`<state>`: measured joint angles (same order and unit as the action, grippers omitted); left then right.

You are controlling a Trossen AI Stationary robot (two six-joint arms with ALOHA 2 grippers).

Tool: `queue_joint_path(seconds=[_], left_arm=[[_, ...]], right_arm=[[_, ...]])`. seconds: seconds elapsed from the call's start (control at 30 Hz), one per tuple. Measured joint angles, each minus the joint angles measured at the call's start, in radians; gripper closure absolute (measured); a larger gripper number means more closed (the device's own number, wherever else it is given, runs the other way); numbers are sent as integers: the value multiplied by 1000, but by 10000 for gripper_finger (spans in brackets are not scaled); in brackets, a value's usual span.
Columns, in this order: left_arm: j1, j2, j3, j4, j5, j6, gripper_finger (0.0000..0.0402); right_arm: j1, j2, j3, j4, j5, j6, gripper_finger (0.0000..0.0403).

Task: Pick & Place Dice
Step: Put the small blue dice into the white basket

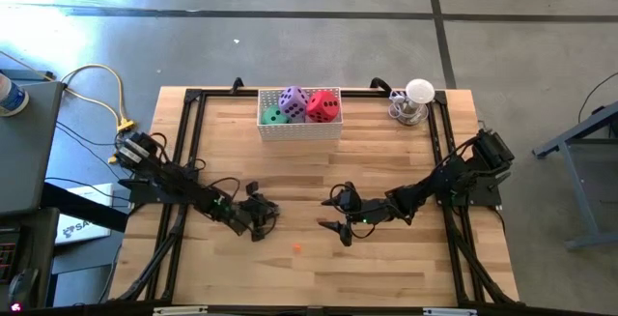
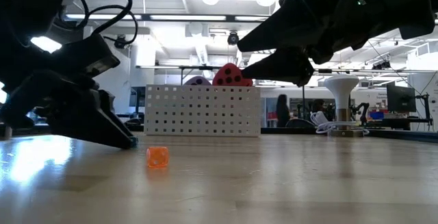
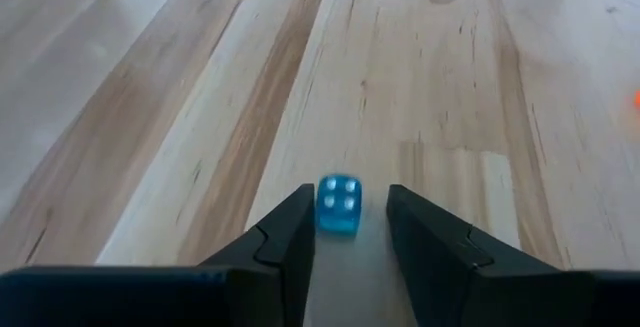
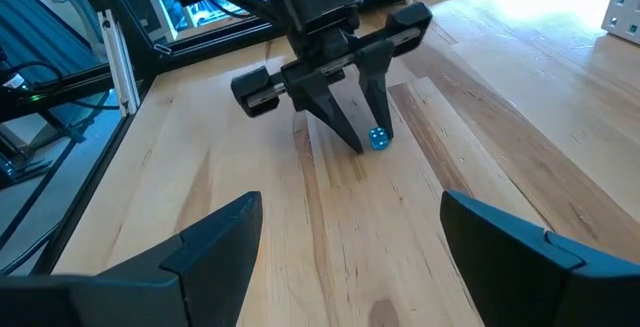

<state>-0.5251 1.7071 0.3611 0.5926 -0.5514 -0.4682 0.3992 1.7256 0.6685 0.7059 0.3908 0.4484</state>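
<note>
Left wrist view: we see the left claw (image 3: 352, 235) partly open, straddling a small translucent blue die (image 3: 339, 205) on the wooden desk (image 3: 180, 117), not gripping it. Our right claw (image 4: 350, 232) hovers wide open and empty nearby.

Left gripper (image 4: 368, 139) low, fingers parted; right gripper (image 1: 344, 229) apparently raised, spread wide.

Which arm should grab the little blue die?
The left. Its pincer already sits low on the table with the blue die between its open fingers, not yet squeezed. The right pincer hangs open farther off, above the table.
</note>
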Motion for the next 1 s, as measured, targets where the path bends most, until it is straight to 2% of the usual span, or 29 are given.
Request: queue_joint_path(seconds=[0.17,0.7,1.0], left_arm=[[-16,-79,-1,-165,5,-101,278],[45,-91,-2,-130,97,-98,278],[46,-90,-3,-73,111,-44,278]], right_arm=[[0,0,0,0,0,0,103],[0,0,0,0,3,0,103],[0,0,0,0,3,0,103]])
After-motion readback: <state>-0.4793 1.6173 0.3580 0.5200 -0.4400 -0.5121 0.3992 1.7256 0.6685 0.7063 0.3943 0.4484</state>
